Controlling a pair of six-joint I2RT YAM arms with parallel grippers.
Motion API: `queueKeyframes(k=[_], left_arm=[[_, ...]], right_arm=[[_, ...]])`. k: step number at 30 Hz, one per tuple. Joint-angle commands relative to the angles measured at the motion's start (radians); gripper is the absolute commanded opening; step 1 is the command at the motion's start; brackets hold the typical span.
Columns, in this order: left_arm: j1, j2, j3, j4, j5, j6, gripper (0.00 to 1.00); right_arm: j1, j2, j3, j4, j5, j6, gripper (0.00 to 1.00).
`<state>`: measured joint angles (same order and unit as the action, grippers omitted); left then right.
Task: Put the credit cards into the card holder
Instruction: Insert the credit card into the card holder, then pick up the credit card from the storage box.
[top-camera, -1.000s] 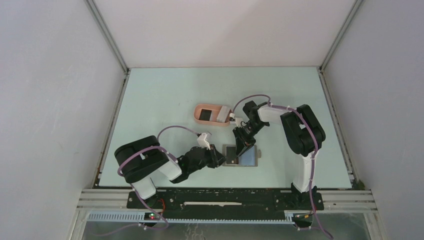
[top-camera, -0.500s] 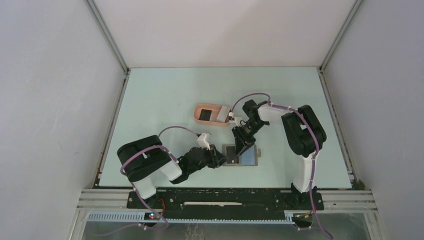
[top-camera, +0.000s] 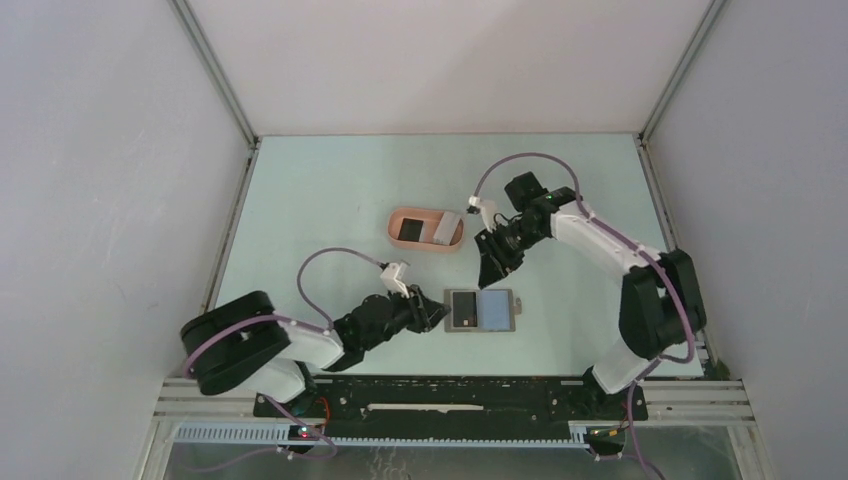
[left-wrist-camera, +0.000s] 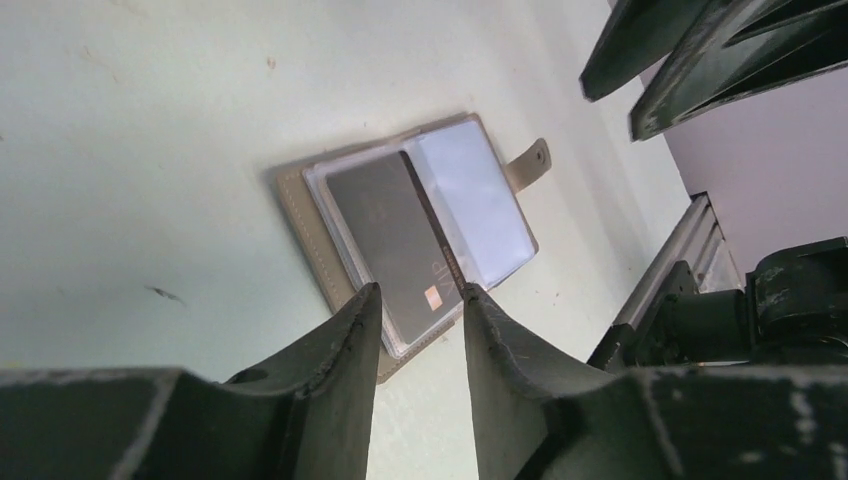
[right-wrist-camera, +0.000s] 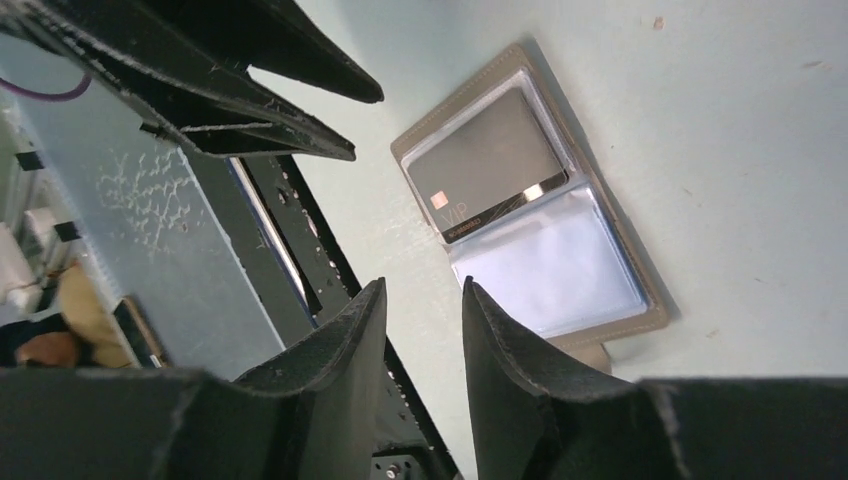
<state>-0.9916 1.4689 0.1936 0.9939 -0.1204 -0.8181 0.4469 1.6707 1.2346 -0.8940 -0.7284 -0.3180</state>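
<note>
Cards come first: a black card (top-camera: 462, 308) lies in the left half of the open grey wallet (top-camera: 497, 310) on the tabletop (top-camera: 330, 190). Its long side runs from the near edge to the far edge. The left jaws sit low, just beside it on its left, and point at it. They are a little apart with nothing between them. The right jaws hang on the far side of the wallet, between it and the pink tray. They too are a little apart and carry nothing. So we think the left arm (top-camera: 300, 345) is nearer for the next grab. The tray has a second black card (top-camera: 408, 229) and a pale grey card (top-camera: 445, 230) inside. A second ago the right jaws were down on the wallet. Now they have pulled away, and the right arm (top-camera: 600, 235) has stretched out. The wallet has not moved.
</note>
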Motion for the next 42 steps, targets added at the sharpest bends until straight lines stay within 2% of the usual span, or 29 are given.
queueKeyframes(k=[1, 6, 10, 13, 16, 20, 24, 29, 31, 34, 42], left_arm=[[0.007, -0.162, 0.055, -0.219, -0.059, 0.173, 0.44], [0.022, -0.296, 0.204, -0.490, -0.157, 0.390, 0.61], [0.052, -0.335, 0.337, -0.597, -0.257, 0.539, 0.81], [0.100, -0.329, 0.405, -0.581, -0.254, 0.598, 0.92], [0.175, -0.297, 0.491, -0.573, -0.167, 0.612, 0.99], [0.292, -0.200, 0.672, -0.630, 0.013, 0.571, 1.00], [0.386, -0.033, 0.945, -0.811, 0.161, 0.525, 1.00], [0.464, 0.173, 1.332, -1.036, 0.302, 0.463, 0.98], [0.475, 0.232, 1.426, -1.106, 0.316, 0.451, 0.96], [0.476, 0.276, 1.464, -1.180, 0.305, 0.478, 0.93], [0.476, 0.292, 1.347, -1.214, 0.274, 0.506, 0.89]], right_arm=[[-0.011, -0.179, 0.031, 0.005, 0.000, -0.069, 0.43], [-0.038, -0.354, 0.032, 0.070, -0.005, -0.092, 0.48], [-0.052, -0.458, 0.050, 0.134, 0.041, -0.098, 0.56], [-0.058, -0.495, 0.061, 0.182, 0.068, -0.107, 0.70], [-0.061, -0.499, 0.085, 0.182, 0.049, -0.091, 0.84], [-0.090, -0.457, 0.111, 0.156, -0.078, -0.071, 0.89], [-0.136, -0.411, 0.100, 0.121, -0.108, -0.088, 0.99], [-0.206, -0.399, 0.054, 0.132, -0.135, -0.083, 1.00], [-0.227, -0.393, 0.050, 0.132, -0.136, -0.082, 1.00], [-0.244, -0.382, 0.043, 0.129, -0.132, -0.090, 1.00], [-0.249, -0.303, 0.040, 0.116, -0.085, -0.111, 1.00]])
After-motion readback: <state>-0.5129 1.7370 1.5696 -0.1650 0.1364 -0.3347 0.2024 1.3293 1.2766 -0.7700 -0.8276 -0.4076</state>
